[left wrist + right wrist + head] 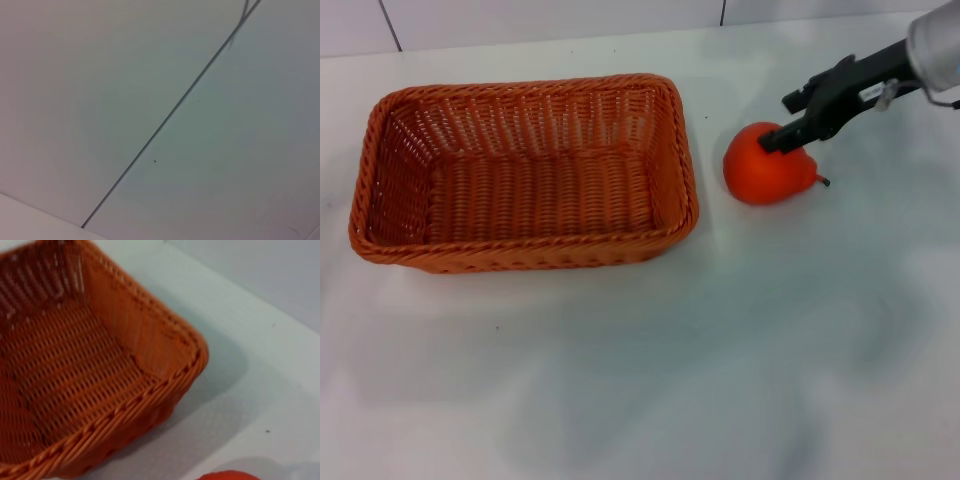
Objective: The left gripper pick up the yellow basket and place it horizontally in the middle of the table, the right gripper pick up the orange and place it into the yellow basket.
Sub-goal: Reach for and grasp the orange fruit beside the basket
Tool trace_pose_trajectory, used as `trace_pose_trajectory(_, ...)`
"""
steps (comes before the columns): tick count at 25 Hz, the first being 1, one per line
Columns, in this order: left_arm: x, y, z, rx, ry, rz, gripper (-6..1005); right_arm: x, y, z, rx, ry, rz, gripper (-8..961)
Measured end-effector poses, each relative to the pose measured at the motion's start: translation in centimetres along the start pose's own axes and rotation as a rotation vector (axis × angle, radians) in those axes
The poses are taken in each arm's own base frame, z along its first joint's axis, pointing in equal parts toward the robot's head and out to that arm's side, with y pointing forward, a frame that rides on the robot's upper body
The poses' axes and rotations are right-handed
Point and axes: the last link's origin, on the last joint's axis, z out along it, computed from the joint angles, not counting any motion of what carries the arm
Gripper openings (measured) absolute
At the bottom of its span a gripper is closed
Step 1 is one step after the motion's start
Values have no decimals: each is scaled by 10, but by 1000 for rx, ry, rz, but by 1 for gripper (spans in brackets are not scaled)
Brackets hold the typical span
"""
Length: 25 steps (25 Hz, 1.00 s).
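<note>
- One orange basket [525, 172] stands on the surface [640, 380]; it is woven wicker.
- One pear [767, 165] lies beside it, the only fruit.
- One pincer is in view, the right gripper [782, 122].
- There is one surface.

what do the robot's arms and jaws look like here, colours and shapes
Only the right arm shows: a silver-grey rounded body ending in the right gripper, a slim black assembly with two thin black fingers and a small pale marking on its side. The left arm is out of view.
</note>
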Motion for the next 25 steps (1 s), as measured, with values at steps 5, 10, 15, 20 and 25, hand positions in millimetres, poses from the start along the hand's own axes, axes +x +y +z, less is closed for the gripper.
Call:
trace_pose_trajectory(5, -2, 0, -1, -2, 0, -7, 629, 3, -9, 20, -30, -53, -38, 767)
trace_pose_trajectory(10, -3, 0, -1, -4, 6, -23, 629, 3, -15, 35, -44, -68, -53, 720)
trace_pose_trajectory(15, -4, -2, -4, 2, 8, -27, 629, 3, -15, 38, -55, -71, -60, 587)
trace_pose_trajectory(20, -4, -3, -5, 4, 9, -29, 629, 3, -15, 38, -55, -62, -52, 427)
trace_pose_trajectory(25, -5, -2, -6, -3, 8, -31, 629, 5, -11, 33, -59, -36, -36, 294)
